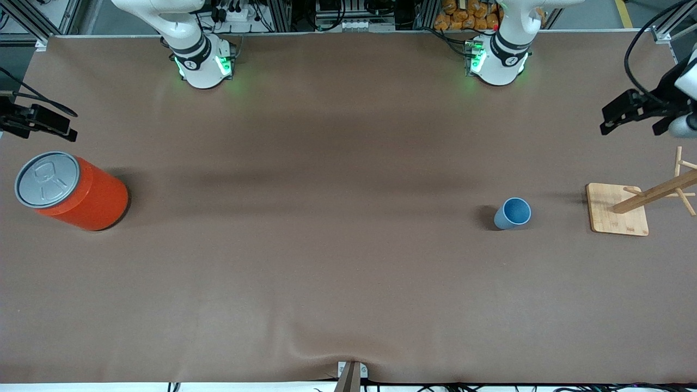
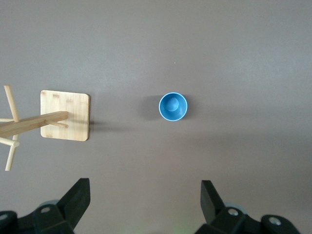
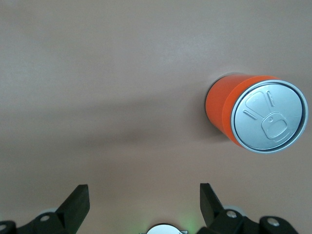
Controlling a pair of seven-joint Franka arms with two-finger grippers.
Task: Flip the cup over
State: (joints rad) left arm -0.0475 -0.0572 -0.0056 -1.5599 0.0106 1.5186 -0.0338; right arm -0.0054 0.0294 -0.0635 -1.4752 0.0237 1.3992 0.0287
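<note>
Left end effector [image 2: 145,204]: we see its fingers spread wide with nothing between them; it hangs high over the left arm's end of the desk [image 1: 326,272], near the wooden rack [image 1: 653,193]
Right end effector [image 3: 144,207]: also spread wide and holding nothing; it hangs over the right arm's end of the desk, near the orange can [image 1: 71,190], and we judge this arm to be waiting
Cup [image 1: 512,213]: a small blue cup standing on the desk with its mouth up, so we look down into its hollow in both the front view and the left wrist view; it sits just beside the rack's square base, toward the middle of the desk
Key relation: the cup lies below the left end effector and inward from it, toward the middle of the desk; its long axis runs upright; the left arm is plainly the nearer one, the right arm is well apart from it at the can's end
Stage: mouth-up fits either a cup waiting to be turned over or one already turned upright; we cannot tell which
Count: one cup, one can, one rack, two arms
</note>
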